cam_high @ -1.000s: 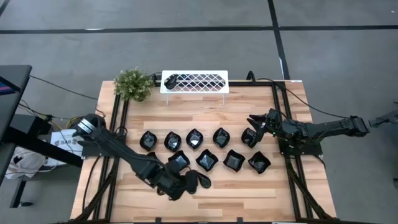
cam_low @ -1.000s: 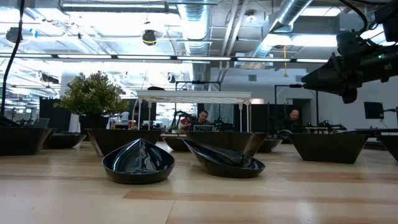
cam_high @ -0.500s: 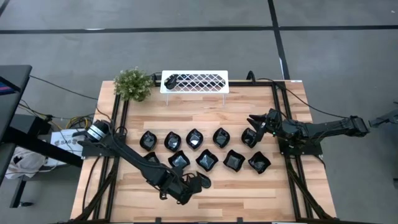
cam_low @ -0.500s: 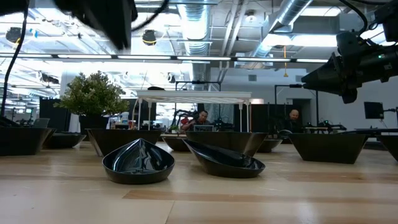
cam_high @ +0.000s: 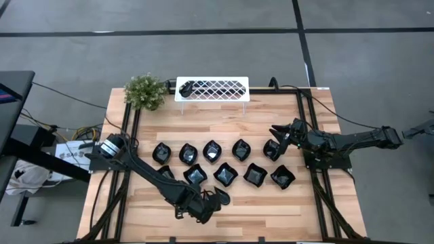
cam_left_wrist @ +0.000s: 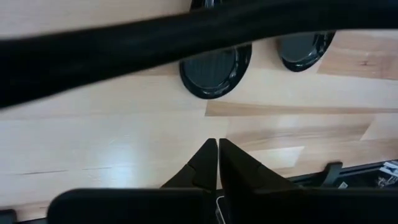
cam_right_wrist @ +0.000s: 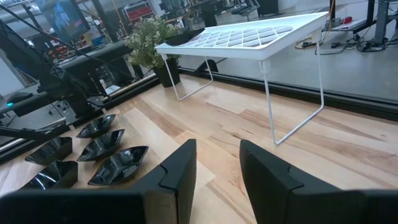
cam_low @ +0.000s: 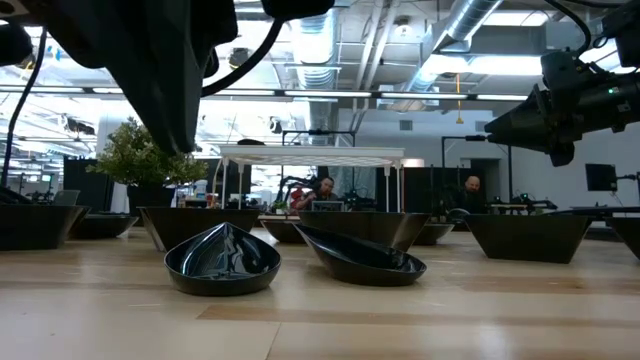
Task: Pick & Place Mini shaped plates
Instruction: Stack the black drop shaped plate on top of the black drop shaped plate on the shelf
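Several glossy black mini plates lie in two rows on the wooden table (cam_high: 298,210), among them one at the back row's left end (cam_high: 161,153) and one in the front row (cam_high: 255,174). Nearer the front edge a leaf-shaped plate (cam_low: 222,262) and a slim teardrop plate (cam_low: 360,258) rest on their bases. My left gripper (cam_left_wrist: 217,149) is shut and points steeply down over bare wood just on the near side of these two plates (cam_left_wrist: 216,68), above the table (cam_low: 170,110). My right gripper (cam_right_wrist: 217,165) is open at the table's right side (cam_high: 278,132), beside the back row's right end.
A white lattice rack (cam_high: 212,89) stands at the far edge with one black plate (cam_high: 186,87) on its left end. A small potted plant (cam_high: 144,91) stands left of it. Black frame rails (cam_high: 129,135) run along both sides. People sit in the room behind (cam_low: 325,190).
My left gripper has come down toward the table near its front edge, beside the two nearest plates, tipping more steeply downward; its arm has dropped into the low view from above. The plates have not moved.
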